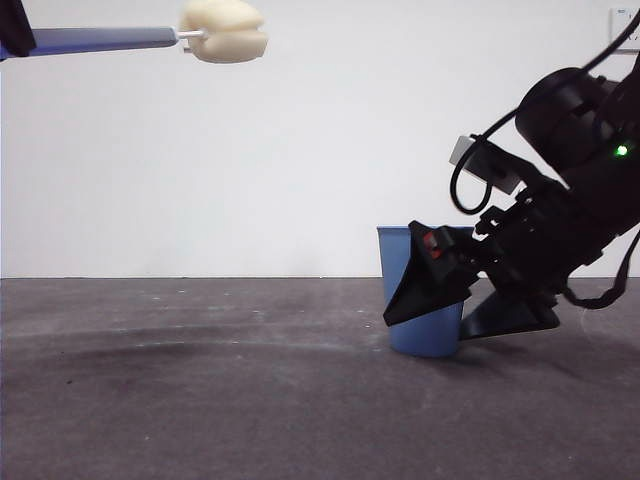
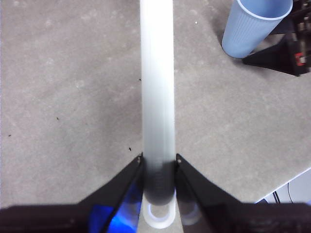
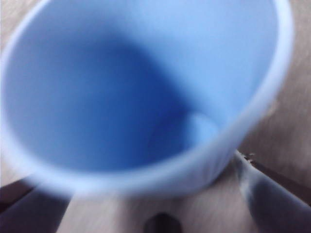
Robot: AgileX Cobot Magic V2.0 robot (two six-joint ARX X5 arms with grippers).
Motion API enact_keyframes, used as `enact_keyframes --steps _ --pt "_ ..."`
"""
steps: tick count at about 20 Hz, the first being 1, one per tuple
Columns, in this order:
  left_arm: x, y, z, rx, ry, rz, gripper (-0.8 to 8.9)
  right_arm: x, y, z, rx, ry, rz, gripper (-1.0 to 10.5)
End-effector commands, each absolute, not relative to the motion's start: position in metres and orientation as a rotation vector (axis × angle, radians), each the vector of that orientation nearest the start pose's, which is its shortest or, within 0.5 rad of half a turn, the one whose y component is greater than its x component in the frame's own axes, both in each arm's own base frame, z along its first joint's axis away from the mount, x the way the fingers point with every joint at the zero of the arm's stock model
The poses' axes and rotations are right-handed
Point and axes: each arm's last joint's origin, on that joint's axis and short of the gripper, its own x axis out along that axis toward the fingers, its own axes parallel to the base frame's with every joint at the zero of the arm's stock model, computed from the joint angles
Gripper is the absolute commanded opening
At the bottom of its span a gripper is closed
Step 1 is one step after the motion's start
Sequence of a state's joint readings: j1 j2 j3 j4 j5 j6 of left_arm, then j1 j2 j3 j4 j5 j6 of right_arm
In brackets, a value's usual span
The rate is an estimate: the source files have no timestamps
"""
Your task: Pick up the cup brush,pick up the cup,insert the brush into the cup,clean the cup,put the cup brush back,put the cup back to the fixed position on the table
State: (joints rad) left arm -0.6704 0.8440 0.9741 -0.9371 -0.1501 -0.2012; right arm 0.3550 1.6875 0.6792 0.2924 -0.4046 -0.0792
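My left gripper is shut on the cup brush's slim handle. In the front view this gripper shows only at the top left corner, holding the brush level high above the table, its cream-yellow sponge head pointing right. The blue ribbed cup stands upright on the dark grey table at the right. My right gripper is open with one jaw on either side of the cup. The cup's inside fills the right wrist view. The cup also shows in the left wrist view.
A white wall runs behind the table's far edge. The right arm's black body and cables lean in from the right. The right gripper's black jaw lies beside the cup in the left wrist view.
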Motion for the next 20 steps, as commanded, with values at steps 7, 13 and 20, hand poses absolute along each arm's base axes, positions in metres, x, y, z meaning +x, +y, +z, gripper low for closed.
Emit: enact_keyframes --steps 7,13,20 --pt "0.117 -0.087 0.321 0.159 0.789 -0.415 -0.08 0.284 0.123 0.121 -0.078 0.631 0.735 2.2" --pt "0.116 -0.086 0.320 0.207 0.799 -0.430 -0.09 0.282 0.126 0.123 -0.063 0.639 0.743 -0.2" --pt "0.116 -0.087 0.309 0.491 0.883 -0.553 -0.09 0.250 0.123 0.170 -0.261 0.731 0.694 -0.2"
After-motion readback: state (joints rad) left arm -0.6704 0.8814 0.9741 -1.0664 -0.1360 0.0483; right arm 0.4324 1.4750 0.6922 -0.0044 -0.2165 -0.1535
